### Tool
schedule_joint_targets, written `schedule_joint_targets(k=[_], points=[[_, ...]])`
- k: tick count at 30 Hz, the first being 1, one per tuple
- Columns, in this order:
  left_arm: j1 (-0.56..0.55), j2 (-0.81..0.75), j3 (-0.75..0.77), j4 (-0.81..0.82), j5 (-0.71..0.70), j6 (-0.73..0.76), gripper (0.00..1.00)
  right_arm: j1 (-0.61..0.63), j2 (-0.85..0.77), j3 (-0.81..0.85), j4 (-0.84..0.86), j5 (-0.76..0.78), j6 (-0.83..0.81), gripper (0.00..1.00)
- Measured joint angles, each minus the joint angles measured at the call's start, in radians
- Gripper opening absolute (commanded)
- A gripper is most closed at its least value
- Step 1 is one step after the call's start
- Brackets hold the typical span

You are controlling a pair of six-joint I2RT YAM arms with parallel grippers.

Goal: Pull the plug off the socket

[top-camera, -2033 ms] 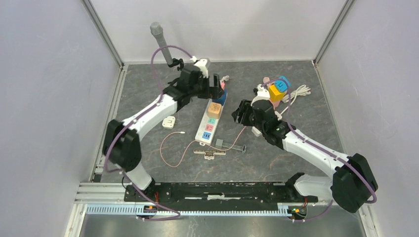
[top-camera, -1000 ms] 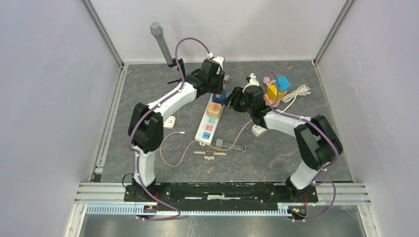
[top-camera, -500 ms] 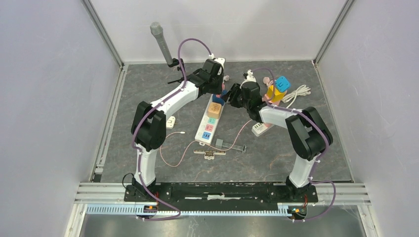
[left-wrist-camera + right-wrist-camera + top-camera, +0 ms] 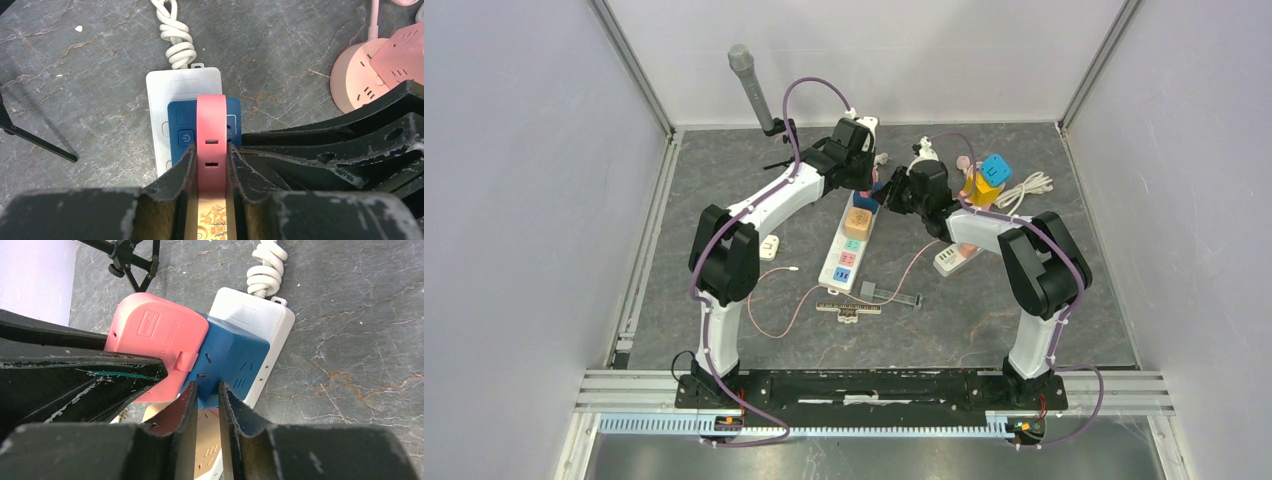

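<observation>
Pink plug (image 4: 211,120) is seated in the blue adapter (image 4: 235,357), at the far end of the white power strip (image 4: 257,315) on the bench (image 4: 75,65).

Left gripper (image 4: 211,159): nearly closed, clamping the plug's broad faces.

Right gripper (image 4: 207,390): pinches the adapter's near corner as a brace.

Judgement: the plug is light, rigid, smooth plastic, and its prongs are probably tight. Hold the flat sides and pull straight out; rocking risks a slip.

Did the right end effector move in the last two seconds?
Yes. The right end effector went left and farther out, up to the far end of the power strip.
</observation>
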Motion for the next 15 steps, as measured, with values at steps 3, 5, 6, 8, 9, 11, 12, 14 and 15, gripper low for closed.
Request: schedule_joint_targets(k=[3, 5, 6, 8, 9, 11, 12, 14, 15], points=[[0.002, 0.0, 0.003, -0.006, 0.007, 0.0, 0.02, -0.003, 0.0, 0.0, 0.006, 0.002, 0.0, 0.17], [0.003, 0.0, 0.003, -0.008, 0.007, 0.0, 0.02, -0.004, 0.002, 0.0, 0.011, 0.002, 0.0, 0.13], [0.004, 0.0, 0.004, -0.009, 0.007, 0.0, 0.02, -0.005, 0.003, 0.0, 0.015, 0.002, 0.0, 0.12], [0.006, 0.0, 0.004, -0.009, 0.007, 0.0, 0.02, -0.006, 0.006, 0.0, 0.021, -0.003, 0.0, 0.1], [0.007, 0.0, 0.004, -0.01, 0.007, 0.0, 0.02, -0.006, 0.009, 0.0, 0.027, -0.005, 0.0, 0.1], [0.01, 0.0, 0.004, -0.009, 0.008, -0.005, 0.02, -0.006, 0.016, 0.0, 0.041, -0.013, 0.0, 0.1], [0.012, -0.001, 0.004, -0.009, 0.01, -0.009, 0.02, -0.006, 0.019, 0.0, 0.048, -0.016, 0.0, 0.1], [0.015, -0.005, -0.001, -0.003, 0.012, -0.025, 0.02, -0.005, 0.024, -0.001, 0.063, -0.02, 0.0, 0.09], [0.017, -0.011, -0.012, 0.005, 0.012, -0.037, 0.02, -0.005, 0.025, -0.003, 0.07, -0.023, 0.0, 0.09]])
